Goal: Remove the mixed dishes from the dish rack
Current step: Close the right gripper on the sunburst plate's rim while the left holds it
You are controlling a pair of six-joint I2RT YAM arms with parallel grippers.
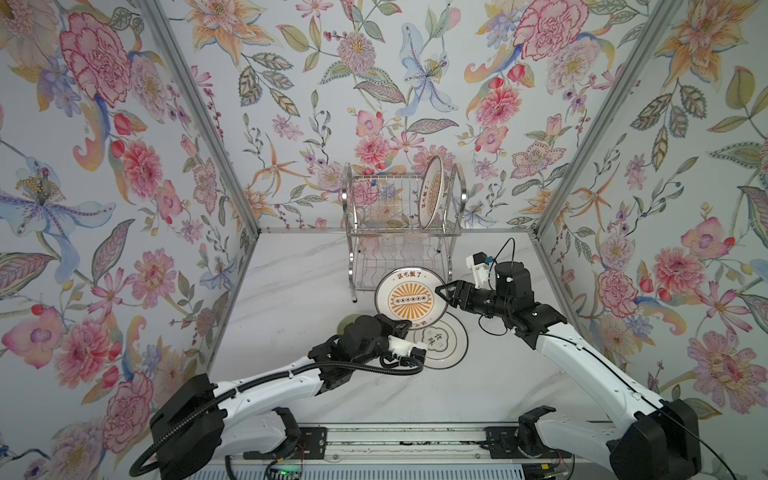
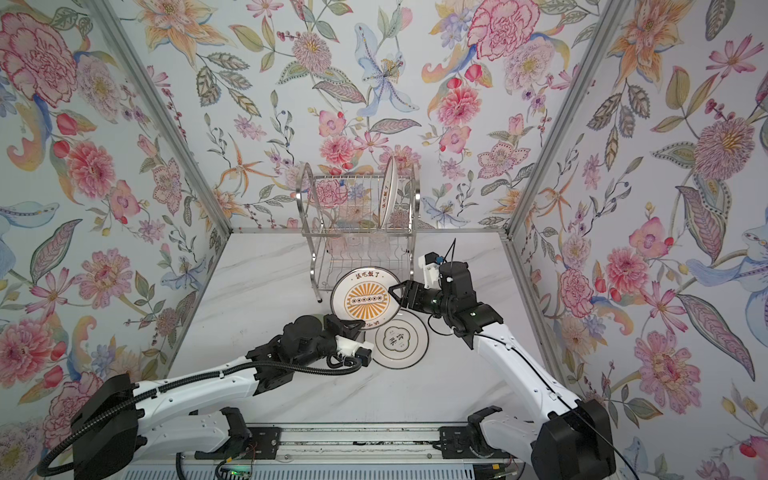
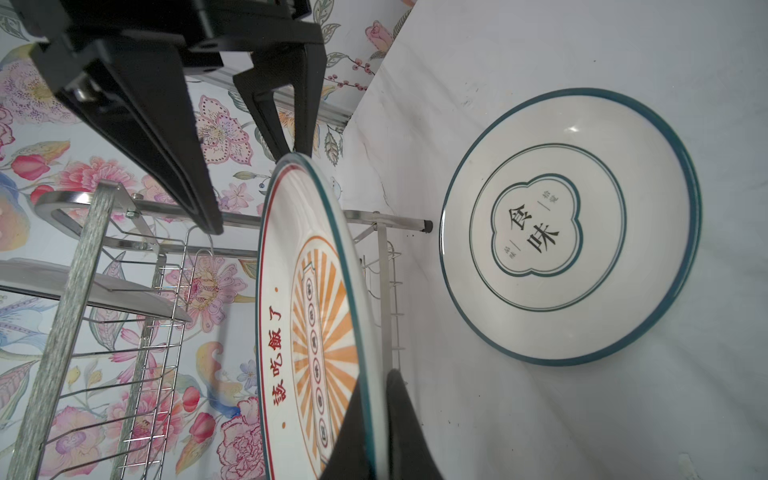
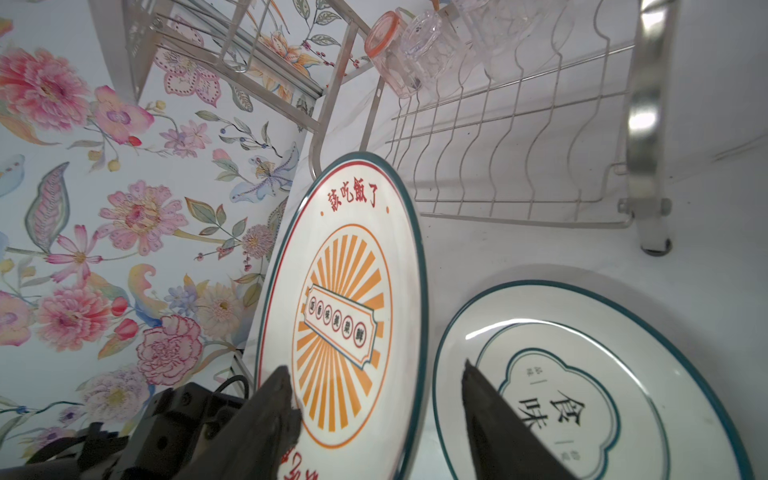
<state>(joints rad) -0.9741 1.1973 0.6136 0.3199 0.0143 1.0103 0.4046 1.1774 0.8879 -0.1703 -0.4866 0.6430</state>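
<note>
**Flowered wallpaper (image 1: 104, 187) ringing a white marbled desk (image 1: 291, 291), sunburst plate (image 1: 411, 300) caught between two hands**

Both arms are converging on the plate, which is being held just in front of the two-tier wire dish rack (image 1: 374, 235). The left hand (image 1: 405, 325) is clamping the plate's near rim, its fingers pinched together on the edge. The right hand (image 1: 441, 291) is reaching in from the right with its jaws standing apart. One finger (image 4: 282, 407) is lying over the painted face and the other is sitting behind the rim, and it cannot be told whether either is touching. The plate is tilting steeply, its orange rays and red characters facing the top views. In both top views its near edge is overlapping a green-ringed plate (image 1: 442, 344), which is lying flat on the desk. A second sunburst plate (image 1: 432, 193) is standing on edge at the right end of the rack's upper tier. At the back of the lower tier, a pink cup (image 4: 395, 62) and clear cups (image 4: 430, 39) are sitting in a row.
</note>
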